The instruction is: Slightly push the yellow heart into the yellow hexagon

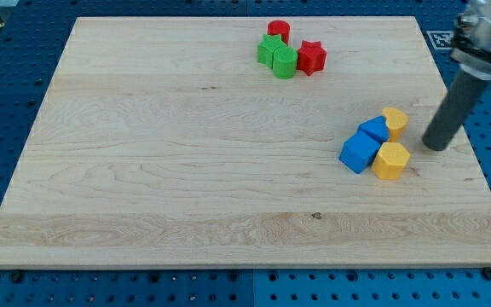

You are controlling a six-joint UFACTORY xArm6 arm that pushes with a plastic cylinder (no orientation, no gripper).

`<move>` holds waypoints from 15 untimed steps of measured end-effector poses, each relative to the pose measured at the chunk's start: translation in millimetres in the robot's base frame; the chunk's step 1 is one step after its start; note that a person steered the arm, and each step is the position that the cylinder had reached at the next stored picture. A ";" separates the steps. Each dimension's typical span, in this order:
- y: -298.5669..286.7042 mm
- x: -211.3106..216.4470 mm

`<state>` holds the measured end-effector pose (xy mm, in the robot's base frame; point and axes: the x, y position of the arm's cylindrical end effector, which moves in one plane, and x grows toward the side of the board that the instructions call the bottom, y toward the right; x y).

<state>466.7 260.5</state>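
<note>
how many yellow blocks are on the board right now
2. The yellow heart sits at the view's right, touching the upper blue block; the yellow hexagon lies just below it, against the lower blue block. None seems hidden.

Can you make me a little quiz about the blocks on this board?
1. True or false: my tip is at the view's left of the yellow heart.
2. Which block lies nearest the view's bottom? A) red star B) yellow hexagon C) green star
3. Fill in: the two blue blocks sit at the view's left of the two ___ blocks.

Key: 1 false, it is at the heart's right, apart from it. 2 B. 3 yellow.
</note>
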 end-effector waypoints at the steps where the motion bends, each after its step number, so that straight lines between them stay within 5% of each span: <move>1: 8.1 -45.4; 2: -15.8 -61.4; 5: -36.8 -11.9; 6: -37.2 -46.7; 9: -106.6 -51.8; 11: -109.4 -77.7; 15: -57.4 -46.5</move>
<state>420.2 203.1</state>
